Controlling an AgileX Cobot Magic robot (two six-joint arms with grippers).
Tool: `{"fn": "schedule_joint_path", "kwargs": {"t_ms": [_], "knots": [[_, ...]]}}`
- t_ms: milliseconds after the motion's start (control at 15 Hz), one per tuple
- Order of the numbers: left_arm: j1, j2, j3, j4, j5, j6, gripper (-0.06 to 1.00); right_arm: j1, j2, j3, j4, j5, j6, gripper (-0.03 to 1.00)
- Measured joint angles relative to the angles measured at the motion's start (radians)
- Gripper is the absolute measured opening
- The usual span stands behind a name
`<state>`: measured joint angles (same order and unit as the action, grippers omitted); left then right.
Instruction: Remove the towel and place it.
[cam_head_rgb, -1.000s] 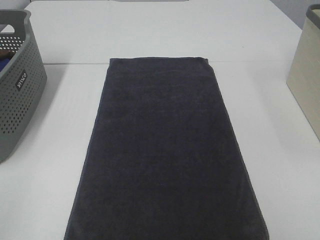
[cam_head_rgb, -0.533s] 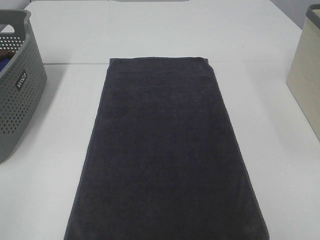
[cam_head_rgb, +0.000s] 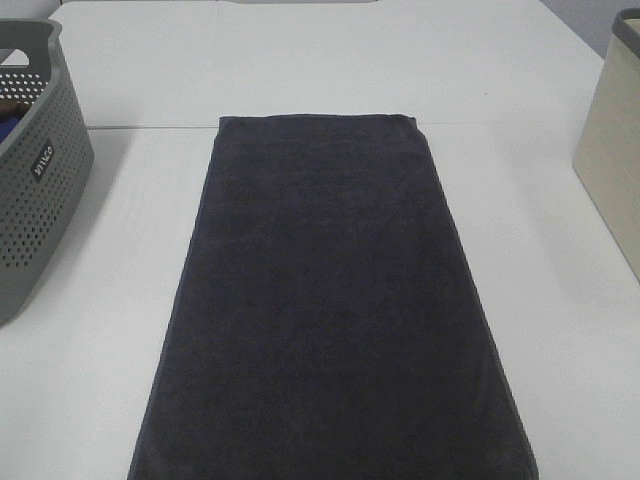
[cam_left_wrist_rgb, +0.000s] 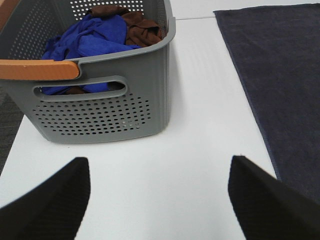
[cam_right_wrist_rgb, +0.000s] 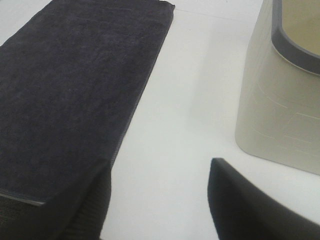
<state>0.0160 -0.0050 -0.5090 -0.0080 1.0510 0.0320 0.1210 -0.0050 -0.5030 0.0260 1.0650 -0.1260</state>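
Observation:
The dark charcoal towel (cam_head_rgb: 330, 300) lies flat and lengthwise on the white table, running from the centre to the near edge of the exterior view. Neither gripper shows in that view. In the left wrist view my left gripper (cam_left_wrist_rgb: 159, 159) is open over bare table, with the towel's long edge (cam_left_wrist_rgb: 280, 75) off to one side. In the right wrist view my right gripper (cam_right_wrist_rgb: 160, 164) is open, with nothing between its fingers. One of its fingers (cam_right_wrist_rgb: 95, 200) sits at the towel's hemmed edge (cam_right_wrist_rgb: 75, 85), the other over bare table.
A grey perforated basket (cam_head_rgb: 40, 200) stands at the left; the left wrist view shows its wall (cam_left_wrist_rgb: 100, 115) with blue cloth (cam_left_wrist_rgb: 85, 37) and brown cloth (cam_left_wrist_rgb: 142, 27) inside. A beige bin (cam_head_rgb: 612, 170) stands at the right, close to my right gripper (cam_right_wrist_rgb: 280, 110).

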Motion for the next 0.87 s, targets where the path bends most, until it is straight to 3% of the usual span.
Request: {"fn": "schedule_joint_path", "kwargs": {"t_ms": [200, 867], "knots": [[0.013, 0.0, 0.0, 0.0, 0.0, 0.0, 0.73, -0.075, 0.0, 0.0, -0.001, -0.001, 0.0, 0.57], [0.013, 0.0, 0.0, 0.0, 0.0, -0.002, 0.73, -0.077, 0.0, 0.0, -0.002, -0.001, 0.0, 0.57]]}}
